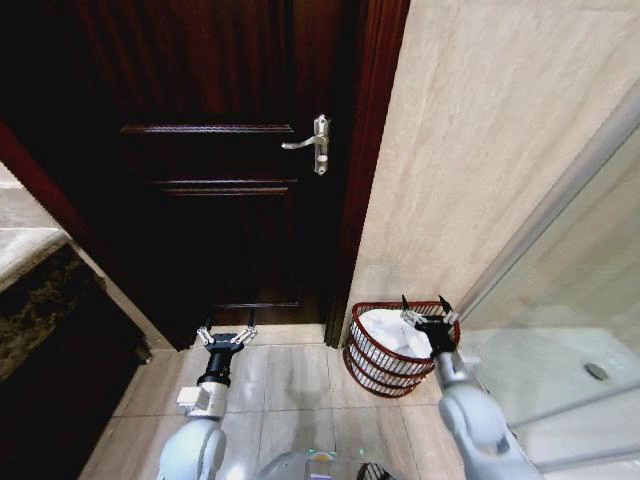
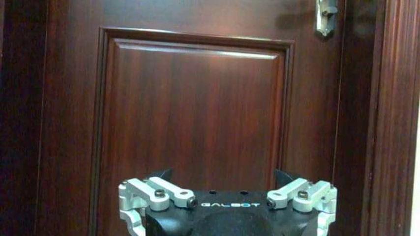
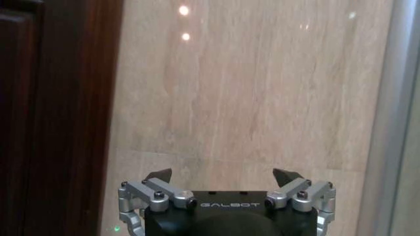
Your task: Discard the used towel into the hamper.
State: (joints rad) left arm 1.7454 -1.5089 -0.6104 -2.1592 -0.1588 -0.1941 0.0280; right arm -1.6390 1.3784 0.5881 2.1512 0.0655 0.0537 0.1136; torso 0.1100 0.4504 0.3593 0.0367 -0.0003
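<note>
Head view shows our right gripper [image 1: 427, 309], fingers spread and empty, over the hamper [image 1: 372, 352] holding the towel [image 1: 392, 335], so we should just draw it back to its rest pose, left gripper [image 1: 227, 334] likewise spread by the door [image 1: 215, 160].

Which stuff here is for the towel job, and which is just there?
For the job:
hamper by the wall
white towel inside it
right tool, open, above the hamper

Just there:
door
door handle
glass shower screen
left tool, open, facing the door
</note>
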